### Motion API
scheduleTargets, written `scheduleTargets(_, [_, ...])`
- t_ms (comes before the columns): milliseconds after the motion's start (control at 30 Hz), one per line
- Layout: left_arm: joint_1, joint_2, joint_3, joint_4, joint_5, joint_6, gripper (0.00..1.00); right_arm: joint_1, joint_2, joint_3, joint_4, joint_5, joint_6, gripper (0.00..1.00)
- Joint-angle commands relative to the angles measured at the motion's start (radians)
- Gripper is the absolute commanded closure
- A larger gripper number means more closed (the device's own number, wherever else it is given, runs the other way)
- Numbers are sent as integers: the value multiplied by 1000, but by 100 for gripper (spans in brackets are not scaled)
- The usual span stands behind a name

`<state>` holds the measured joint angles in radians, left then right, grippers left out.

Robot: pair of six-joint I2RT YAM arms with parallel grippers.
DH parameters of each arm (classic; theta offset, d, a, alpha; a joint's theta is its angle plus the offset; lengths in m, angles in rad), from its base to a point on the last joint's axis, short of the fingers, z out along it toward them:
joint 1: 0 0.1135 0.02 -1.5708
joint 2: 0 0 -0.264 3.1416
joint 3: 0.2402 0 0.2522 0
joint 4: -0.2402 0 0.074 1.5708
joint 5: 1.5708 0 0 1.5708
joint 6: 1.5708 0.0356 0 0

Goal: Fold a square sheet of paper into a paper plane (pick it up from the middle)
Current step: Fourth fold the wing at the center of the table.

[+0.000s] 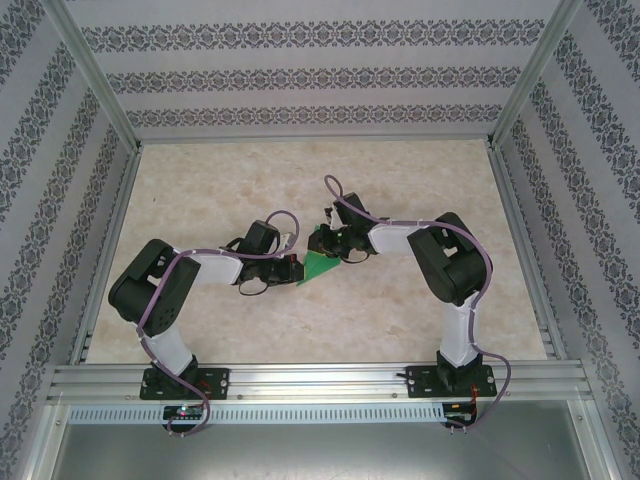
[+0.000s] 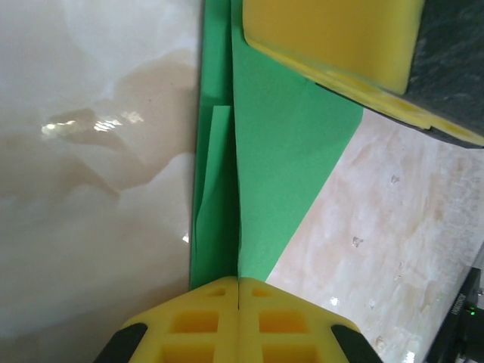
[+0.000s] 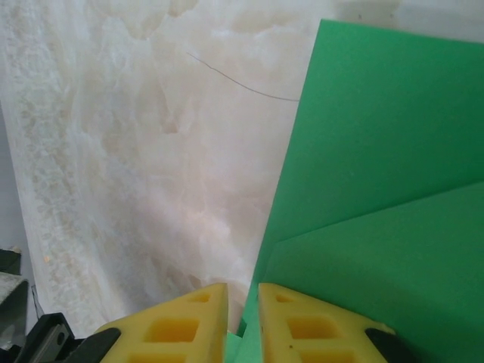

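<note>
Green sheet [image 1: 322, 266], already creased lengthwise into several layers, sits at the middle of the table [image 1: 420, 320], caught between the two arms. Whether it lies flat or is lifted a little I cannot tell. The main danger, as I judge it, is a tear or a crooked fold. If both grippers hold the same thin paper from opposite sides, a pull or twist by one while the other holds fast could rip it at a pinch point. It could also slide the layers out of line, spoiling the long centre crease the plane needs. A slip is the other risk, since the left grip takes only a narrow strip at an edge and the paper is smooth. The left gripper [image 2: 239, 283] has its yellow fingers pressed flush together, clamped on the near end of the folded edge. The right gripper [image 3: 242, 293] is part open, with a gap where green paper shows between its pads, so it is not pinching the sheet, at the opposite, right-hand end.
</note>
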<state>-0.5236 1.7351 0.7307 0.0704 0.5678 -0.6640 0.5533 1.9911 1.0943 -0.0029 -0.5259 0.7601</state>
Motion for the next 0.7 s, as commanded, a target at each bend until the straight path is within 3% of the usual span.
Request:
scheduleTargets(0, [16, 0, -13, 65, 55, -57, 100, -12, -4, 24, 17, -9, -8, 81])
scheduleTargets(300, [21, 14, -46, 170, 70, -156, 100, -13, 7, 21, 28, -29, -9, 81])
scheduleTargets(367, [22, 17, -44, 155, 54, -148, 100, -13, 12, 16, 32, -26, -6, 81])
scheduleTargets(533, [21, 3, -27, 84, 24, -90, 88, -14, 33, 13, 20, -24, -11, 82])
scheduleTargets(667, [22, -19, -16, 14, -18, -60, 88, -13, 54, 14, 21, -40, -19, 82])
